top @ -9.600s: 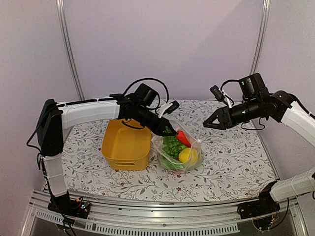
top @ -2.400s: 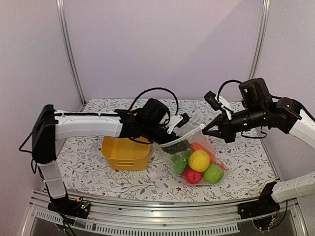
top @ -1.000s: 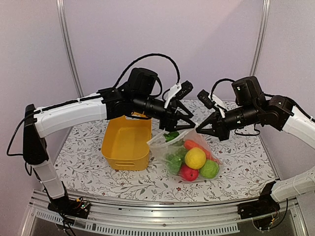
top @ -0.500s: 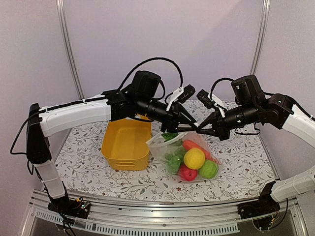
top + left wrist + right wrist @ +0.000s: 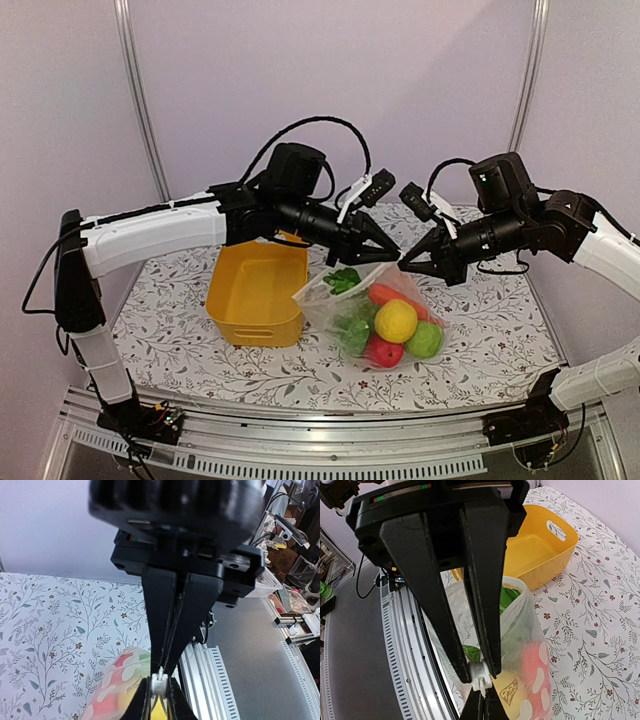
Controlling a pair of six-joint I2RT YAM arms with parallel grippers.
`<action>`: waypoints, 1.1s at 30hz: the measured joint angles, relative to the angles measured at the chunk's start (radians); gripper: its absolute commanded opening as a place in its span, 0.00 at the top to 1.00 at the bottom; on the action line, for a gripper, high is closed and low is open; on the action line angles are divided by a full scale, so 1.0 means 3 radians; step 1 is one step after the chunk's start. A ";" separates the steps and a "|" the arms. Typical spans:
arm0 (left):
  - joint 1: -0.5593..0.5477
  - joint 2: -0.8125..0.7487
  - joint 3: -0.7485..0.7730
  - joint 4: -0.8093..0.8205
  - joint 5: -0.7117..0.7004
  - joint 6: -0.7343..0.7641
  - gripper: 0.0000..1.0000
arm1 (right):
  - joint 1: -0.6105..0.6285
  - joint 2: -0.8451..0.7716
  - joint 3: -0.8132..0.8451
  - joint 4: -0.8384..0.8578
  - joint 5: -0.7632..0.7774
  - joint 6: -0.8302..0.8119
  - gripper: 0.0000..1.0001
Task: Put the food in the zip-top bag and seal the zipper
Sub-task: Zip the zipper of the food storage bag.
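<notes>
The yellow tub (image 5: 255, 295) lies back along my left pincer's (image 5: 388, 254) arm and lower, with no food visible in it. A second ago this pincer stood wide apart; its jaws have now closed onto the white end of the zipper (image 5: 159, 684). It meets my right pincer (image 5: 408, 264) tip to tip, which stays clamped on the same piece. The zip-top bag (image 5: 345, 300) hangs beneath both tips with the food (image 5: 396, 322) inside. Judgement: loading looks complete, and only running the zipper shut remains
</notes>
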 measured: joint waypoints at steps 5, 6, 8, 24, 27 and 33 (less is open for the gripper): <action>0.0022 0.0000 -0.0038 0.0031 0.0033 -0.0018 0.93 | 0.0001 -0.0003 0.0000 0.0000 0.0099 0.0000 1.00; 0.0027 0.0000 -0.0055 0.0041 0.0039 -0.0029 0.94 | 0.0003 -0.0003 0.0000 0.0000 0.0108 0.0000 1.00; 0.0037 0.0000 -0.0079 0.0075 0.0048 -0.0050 0.97 | 0.0003 -0.0005 0.0000 -0.0004 0.0134 0.0000 1.00; 0.0148 -0.0182 -0.0389 -0.0046 -0.0078 -0.0084 1.00 | -0.0188 -0.0137 0.0000 -0.0029 0.0416 0.0025 1.00; 0.0177 -0.0266 -0.0493 -0.0117 -0.0161 -0.0081 1.00 | -0.0259 -0.0195 -0.0003 -0.0041 0.0465 0.0024 1.00; 0.0235 -0.0415 -0.0710 -0.0251 -0.0304 -0.0081 1.00 | -0.0371 -0.0259 -0.0080 -0.0039 0.0556 0.0022 1.00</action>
